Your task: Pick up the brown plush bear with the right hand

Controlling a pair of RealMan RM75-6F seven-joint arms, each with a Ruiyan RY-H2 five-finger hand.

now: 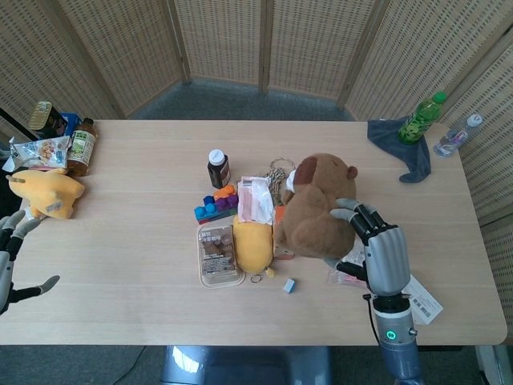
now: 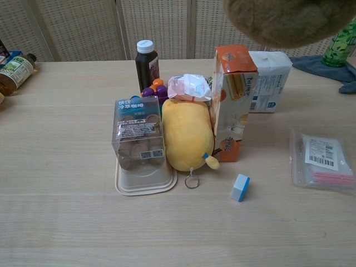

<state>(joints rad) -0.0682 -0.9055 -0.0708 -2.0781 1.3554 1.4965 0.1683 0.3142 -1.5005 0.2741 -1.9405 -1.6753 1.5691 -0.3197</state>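
Observation:
The brown plush bear [image 1: 318,210] hangs well above the table, held in my right hand [image 1: 377,245], whose fingers wrap its right side. In the chest view only the bear's underside [image 2: 289,21] shows at the top edge, and the right hand itself is out of that frame. The bear covers the orange carton and white items behind it in the head view. My left hand [image 1: 10,257] sits at the far left edge, fingers apart, holding nothing.
A cluster stands mid-table: dark bottle [image 2: 147,64], clear coffee box [image 2: 136,135], yellow plush [image 2: 187,135], orange carton [image 2: 233,100], tissue pack [image 2: 268,80], small blue block [image 2: 240,187]. A barcode bag [image 2: 322,161] lies to the right. A yellow plush [image 1: 44,192] and bottles sit far left.

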